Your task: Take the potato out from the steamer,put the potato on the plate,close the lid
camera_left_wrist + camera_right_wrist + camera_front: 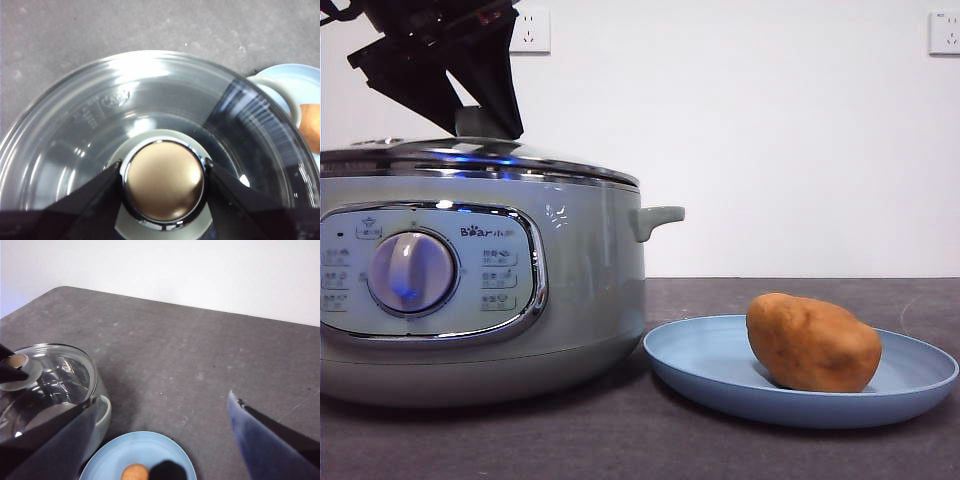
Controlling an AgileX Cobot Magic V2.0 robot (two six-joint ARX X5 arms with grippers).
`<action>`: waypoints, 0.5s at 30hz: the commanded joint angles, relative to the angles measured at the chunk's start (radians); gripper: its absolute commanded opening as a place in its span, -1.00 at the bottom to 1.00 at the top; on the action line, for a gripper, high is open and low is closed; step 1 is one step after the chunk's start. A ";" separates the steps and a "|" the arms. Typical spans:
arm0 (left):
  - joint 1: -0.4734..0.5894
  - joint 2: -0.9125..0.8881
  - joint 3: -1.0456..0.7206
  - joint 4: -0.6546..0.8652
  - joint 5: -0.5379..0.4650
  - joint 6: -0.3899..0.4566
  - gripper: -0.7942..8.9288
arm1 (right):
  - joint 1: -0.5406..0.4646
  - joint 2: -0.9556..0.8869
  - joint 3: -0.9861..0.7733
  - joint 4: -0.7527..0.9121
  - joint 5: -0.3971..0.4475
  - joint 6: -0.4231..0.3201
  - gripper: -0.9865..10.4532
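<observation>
While clamped: left hand (162,182) on lid (90,135).

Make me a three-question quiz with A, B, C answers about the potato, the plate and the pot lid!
1. Where is the potato?
A. in the steamer
B. on the plate
C. on the bare table

2. What colour is the plate?
A. light blue
B. red
C. black

3. What is the lid doing?
A. lying on the table
B. hanging high in the air
C. sitting on the steamer

Answers: 1 B, it rests on the plate. 2 A, it looks pale blue. 3 C, it sits on the rim, with the left gripper around its knob.
</observation>
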 commanded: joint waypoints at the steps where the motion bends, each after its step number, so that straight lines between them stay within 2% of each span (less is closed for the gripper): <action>1: -0.011 -0.013 0.000 0.033 0.002 -0.015 -0.85 | 0.000 -0.001 0.002 0.007 0.003 0.009 -0.06; 15: -0.016 -0.013 -0.001 -0.041 -0.006 -0.017 -0.84 | 0.000 -0.001 0.002 0.007 0.003 0.010 -0.06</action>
